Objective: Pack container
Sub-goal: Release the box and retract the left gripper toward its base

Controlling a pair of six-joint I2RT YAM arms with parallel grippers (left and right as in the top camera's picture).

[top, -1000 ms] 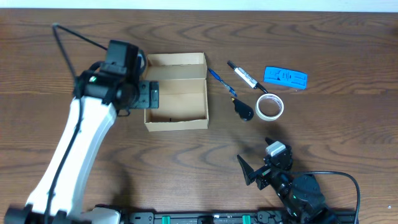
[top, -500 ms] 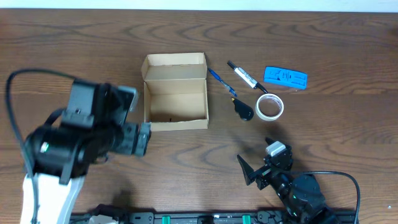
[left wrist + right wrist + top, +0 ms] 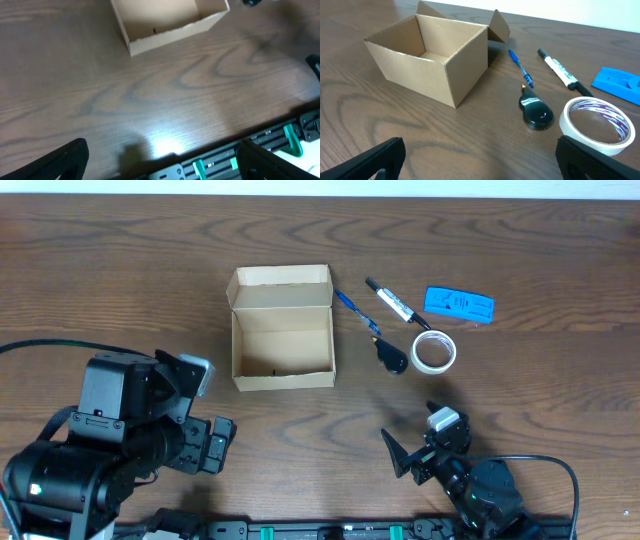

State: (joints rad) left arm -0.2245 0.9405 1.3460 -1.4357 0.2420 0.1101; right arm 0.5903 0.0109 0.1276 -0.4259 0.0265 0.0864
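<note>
Tabletop (image 3: 520,380): dark wood grain, slight sheen
Box (image 3: 465,65): matt tan cardboard
Tape (image 3: 600,106): smooth, glossy white
Black gadget (image 3: 536,112): glossy plastic

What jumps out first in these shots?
The open cardboard box, mid-table with its flap folded back, looks empty. Right of it lie a blue pen, marker, tape roll, black gadget and blue card, none packed. The bulky left arm fills the near-left corner.

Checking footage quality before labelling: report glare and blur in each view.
Left wrist view: soft throughout, with a white glare patch on the table near the bottom edge. Overhead: sharp, evenly lit, no glare. Right wrist view: container and tape roll both crisp.
</note>
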